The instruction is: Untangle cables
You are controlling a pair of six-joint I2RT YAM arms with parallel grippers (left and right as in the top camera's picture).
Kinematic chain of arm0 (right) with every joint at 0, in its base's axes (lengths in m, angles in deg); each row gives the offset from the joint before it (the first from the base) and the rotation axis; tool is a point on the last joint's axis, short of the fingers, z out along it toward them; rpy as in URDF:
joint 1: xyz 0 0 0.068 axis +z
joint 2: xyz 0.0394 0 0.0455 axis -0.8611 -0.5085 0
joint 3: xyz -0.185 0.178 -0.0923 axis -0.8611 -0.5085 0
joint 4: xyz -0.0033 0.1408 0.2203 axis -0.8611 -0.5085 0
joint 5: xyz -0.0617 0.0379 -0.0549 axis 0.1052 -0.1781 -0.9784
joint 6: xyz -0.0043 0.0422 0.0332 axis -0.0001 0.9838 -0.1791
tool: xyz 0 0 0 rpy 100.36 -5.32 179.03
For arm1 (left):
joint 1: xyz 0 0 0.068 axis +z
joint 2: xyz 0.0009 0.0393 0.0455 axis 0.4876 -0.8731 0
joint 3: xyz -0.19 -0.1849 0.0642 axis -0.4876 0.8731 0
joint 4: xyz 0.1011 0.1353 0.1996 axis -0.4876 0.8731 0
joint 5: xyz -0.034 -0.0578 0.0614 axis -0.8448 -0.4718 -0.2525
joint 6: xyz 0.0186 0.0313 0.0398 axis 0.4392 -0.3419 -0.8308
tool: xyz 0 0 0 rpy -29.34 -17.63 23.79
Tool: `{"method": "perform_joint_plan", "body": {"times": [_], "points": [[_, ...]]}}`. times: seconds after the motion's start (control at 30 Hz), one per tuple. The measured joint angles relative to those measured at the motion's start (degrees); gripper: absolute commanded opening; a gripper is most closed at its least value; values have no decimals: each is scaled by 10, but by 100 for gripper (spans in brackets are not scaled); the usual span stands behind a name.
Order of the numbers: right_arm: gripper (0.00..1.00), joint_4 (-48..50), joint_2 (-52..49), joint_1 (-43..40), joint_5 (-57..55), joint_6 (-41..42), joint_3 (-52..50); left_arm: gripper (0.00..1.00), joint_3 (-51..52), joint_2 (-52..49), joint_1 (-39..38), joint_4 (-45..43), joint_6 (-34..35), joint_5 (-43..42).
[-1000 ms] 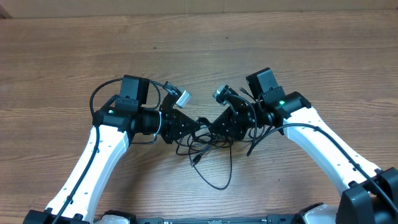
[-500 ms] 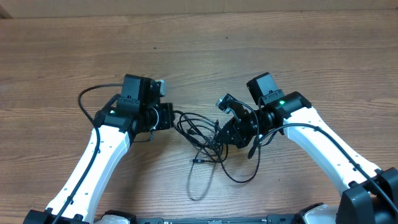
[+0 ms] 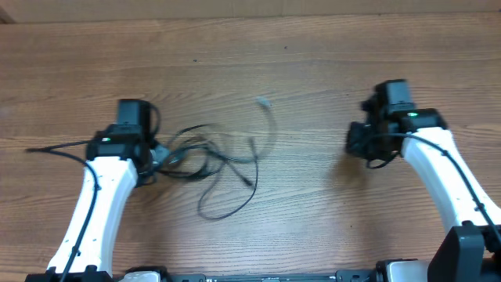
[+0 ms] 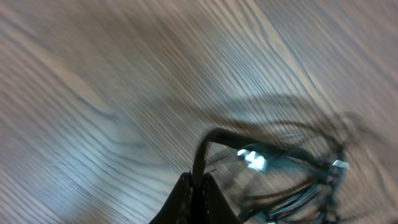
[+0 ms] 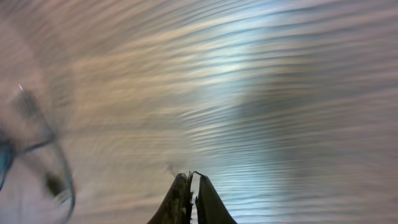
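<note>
- Both arms have swung apart since a second ago. Then the two grippers met over the bundle at the middle of the table. Now the left gripper (image 3: pixel 159 154) sits out to the left and the right gripper (image 3: pixel 354 142) out to the right, well apart.
- Dragged along with the left arm, the cables (image 3: pixel 213 160) have left the middle. They now lie left of centre, spread into a looser, flatter tangle than the tight knot of before.
- Left gripper: the jaws are pinched together on a cable. In the left wrist view a black cord (image 4: pixel 208 140) rises out from between the closed fingertips (image 4: pixel 180 202). It bends over to the right toward the rest of the bundle, where a bright plug (image 4: pixel 252 157) shows through the blur.
- Right gripper: the jaws are closed tight with nothing seen between them. In the right wrist view its fingers (image 5: pixel 178 200) meet over bare wood, and the cables are only a blurred smear near the left edge.
- From the left gripper the cords run right in several crossing strands.
- One loop (image 3: pixel 227 210) sags toward the near side of the table.
- One strand arcs away to the far side and ends in a small pale plug end (image 3: pixel 262 101), lying free on the wood and well apart from the right gripper.
- The wooden table (image 3: pixel 313 63) is bare between that plug end and the right gripper.
</note>
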Motion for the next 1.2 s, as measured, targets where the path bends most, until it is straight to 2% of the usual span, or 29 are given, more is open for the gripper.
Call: {"method": "perform_joint_plan", "body": {"times": [0.07,0.13,0.23,0.27,0.3,0.37,0.4,0.47,0.53,0.63,0.73,0.87,0.97,1.03,1.2], "points": [[4,0,0,-26,2,6,0,4,0,0,27,-15,-14,-10],[19,0,0,-37,18,1,0,4,0,0,38,-43,-45,-39],[37,0,0,-35,60,-12,0,4,-1,0,43,-125,-167,-173],[47,0,0,-33,76,-14,0,4,-1,0,42,-143,-218,-237],[62,-1,0,-31,101,-18,0,4,-1,0,39,-150,-265,-299],[74,-1,0,-26,152,-36,0,4,-1,0,33,-152,-359,-431],[74,0,0,-22,185,-45,0,4,-1,0,26,-152,-409,-503],[75,1,0,-14,250,-60,0,4,-1,0,16,-152,-469,-592],[79,7,0,-9,307,-70,0,4,-1,0,12,-150,-518,-661],[81,28,0,3,370,-95,0,4,-1,0,12,-152,-547,-716],[81,53,0,29,400,-110,0,4,-1,0,12,-152,-560,-747],[86,82,0,85,421,-170,0,4,-1,0,12,-152,-569,-779],[83,106,0,127,421,-222,0,4,-1,0,12,-152,-574,-803],[79,121,0,151,407,-243,0,4,-1,0,12,-152,-576,-819],[80,136,0,198,334,-273,0,4,-1,0,12,-152,-580,-850]]}}
